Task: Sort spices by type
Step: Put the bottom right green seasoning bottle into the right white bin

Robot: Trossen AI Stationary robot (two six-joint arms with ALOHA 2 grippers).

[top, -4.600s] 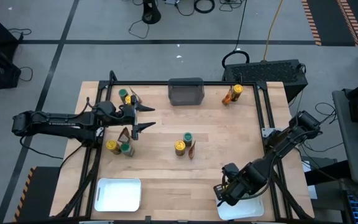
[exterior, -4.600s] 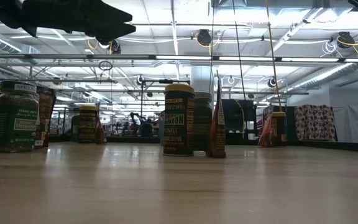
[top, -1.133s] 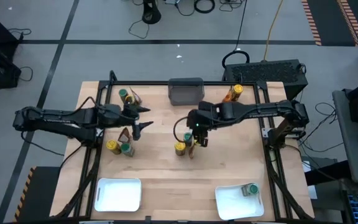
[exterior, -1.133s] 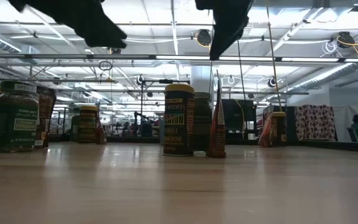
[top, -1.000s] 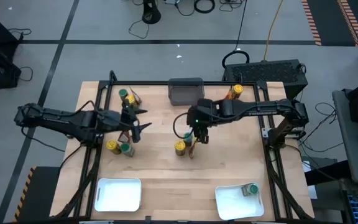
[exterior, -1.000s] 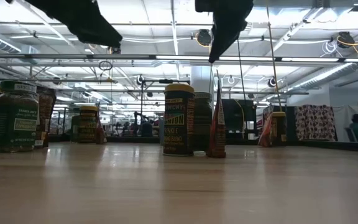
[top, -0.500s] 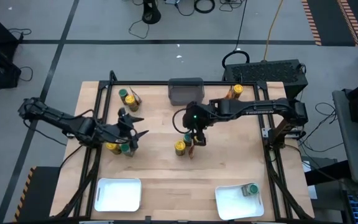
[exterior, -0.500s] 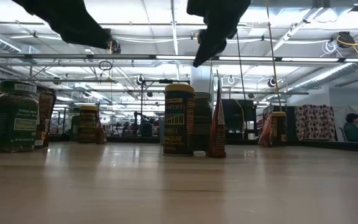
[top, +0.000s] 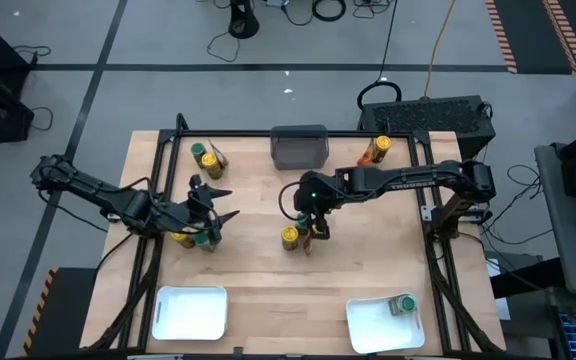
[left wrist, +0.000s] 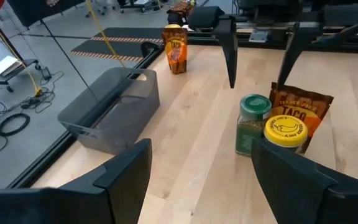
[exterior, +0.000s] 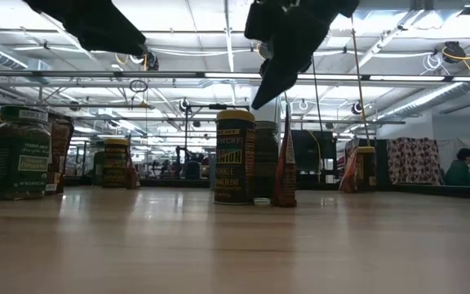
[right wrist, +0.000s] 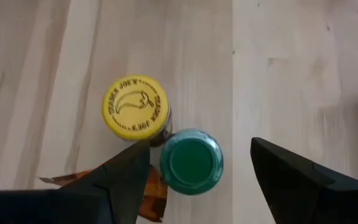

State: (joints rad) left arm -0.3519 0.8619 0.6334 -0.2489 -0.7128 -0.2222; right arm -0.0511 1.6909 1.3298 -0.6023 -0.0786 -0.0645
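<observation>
Sorting barely begun: one green-lidded jar [top: 404, 304] sits in the right tray [top: 368, 330]; remaining spices unsorted, my right tool [top: 317, 226] wide over the central green-lidded jar [right wrist: 191, 161].

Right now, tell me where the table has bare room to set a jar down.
Free: the strip between the two white trays, and the stretch right of the centre cluster toward the frame. Crowded: the left side, around the left gripper, and under the right gripper.

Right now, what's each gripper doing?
Left gripper: open, empty, above the left jars.
Right gripper: open, empty, straddling the green jar from above.
</observation>
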